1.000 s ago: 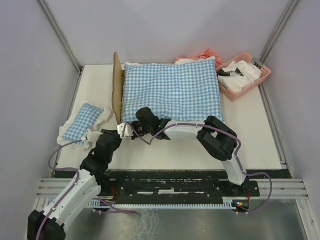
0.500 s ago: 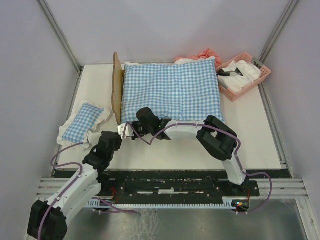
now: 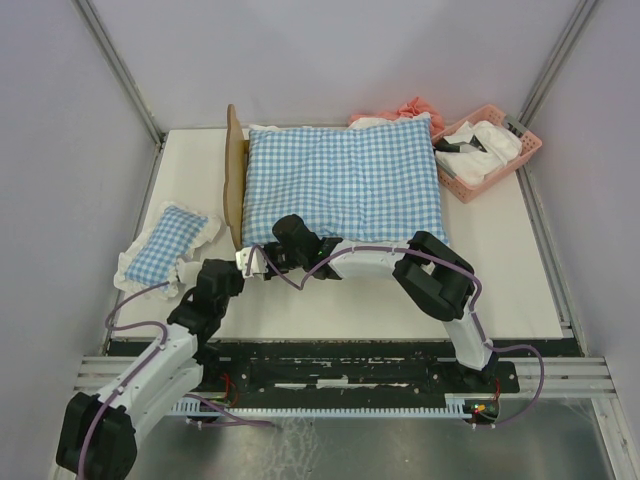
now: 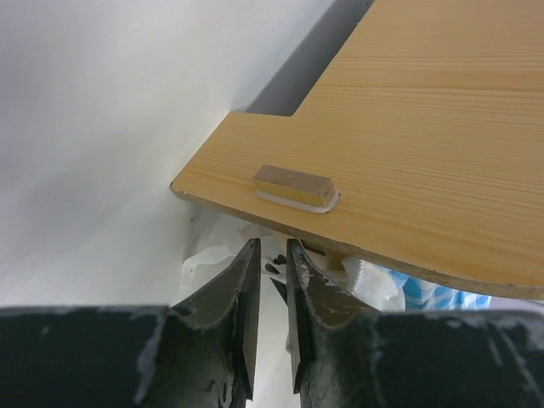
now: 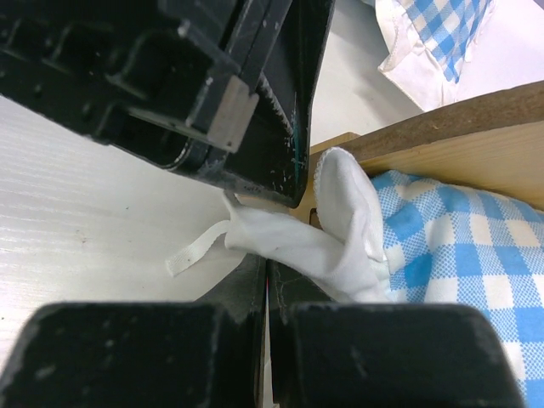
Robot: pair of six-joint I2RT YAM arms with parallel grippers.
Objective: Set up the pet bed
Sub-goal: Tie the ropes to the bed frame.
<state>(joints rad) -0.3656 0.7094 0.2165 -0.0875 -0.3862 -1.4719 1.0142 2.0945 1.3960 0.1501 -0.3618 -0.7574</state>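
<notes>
Since a second ago, the left arm has dipped slightly and its fingers have narrowed. The right arm and all the objects lie as they did.

We see a white tabletop (image 3: pixel 500 280) from above. The pet bed (image 3: pixel 235 170) sits at its middle rear, with the light-wood headboard standing on the left. A large blue-checked cushion (image 3: pixel 345 185) covers the rest of the frame. A small checked cushion (image 3: pixel 165 240) lies near the tabletop's left edge, close beside the bed. A pink basket (image 3: pixel 528 150) sits at the rear right.

The right gripper (image 5: pixel 266 264) is pressed together and seems to pinch the white frill (image 5: pixel 340 229) at the large cushion's near-left corner, beside the headboard. The left gripper (image 4: pixel 272 248) hovers just below the headboard's corner, its fingers a narrow slit apart and holding nothing.

We judge the step to be seating that cushion corner inside the frame. Next, the frill needs easing down behind the rail. The left gripper would then have to spread and reach left for the small cushion.
</notes>
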